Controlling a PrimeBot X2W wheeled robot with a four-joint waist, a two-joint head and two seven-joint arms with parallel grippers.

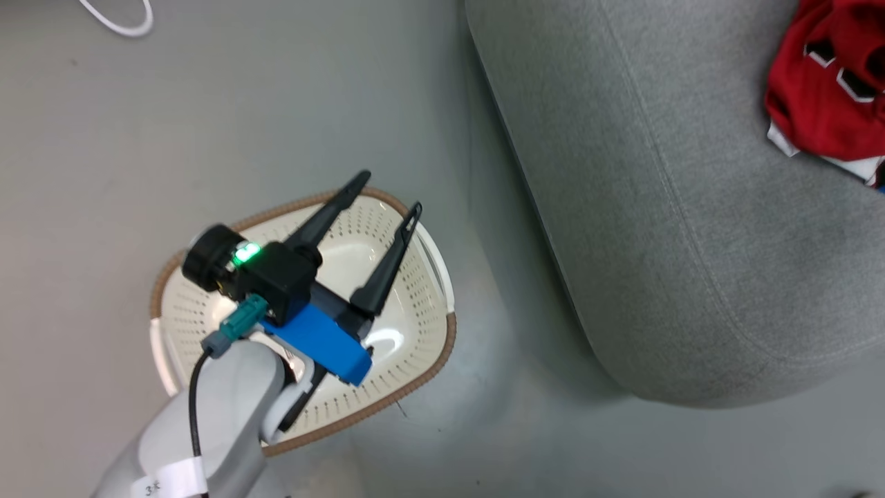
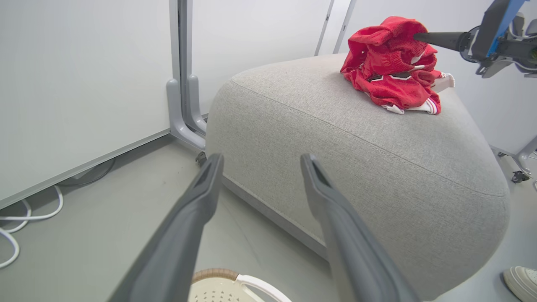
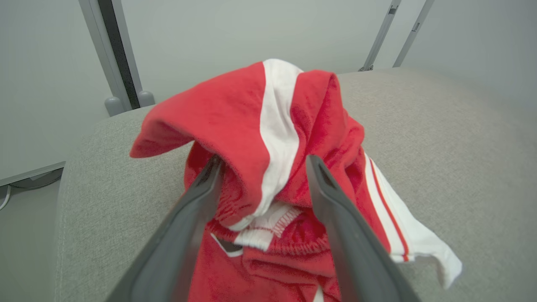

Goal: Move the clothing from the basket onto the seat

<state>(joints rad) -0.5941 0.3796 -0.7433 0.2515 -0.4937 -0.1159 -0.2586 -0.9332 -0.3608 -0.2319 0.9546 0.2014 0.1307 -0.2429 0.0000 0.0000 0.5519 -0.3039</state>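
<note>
Clothing (image 3: 268, 138) is heaped on the seat (image 1: 657, 207), 2 red pieces I reckon; basket (image 1: 423, 294) on the floor (image 1: 207, 138) looks empty where visible; right gripper (image 3: 264, 158) is spread wide, gripping nothing, 1 fold (image 3: 218, 121) draped over a finger (image 3: 197, 197), so back out straight and slow or it'll drag; left gripper (image 1: 390, 189) hangs spread too, above the basket.

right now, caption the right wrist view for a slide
Open right gripper straddling a fold of the red clothing heaped on the grey seat

Red, white-striped clothing (image 1: 826, 97) lay crumpled at upper right on the grey seat (image 1: 657, 207); the cream basket (image 1: 422, 325) stood upright at lower left
</note>
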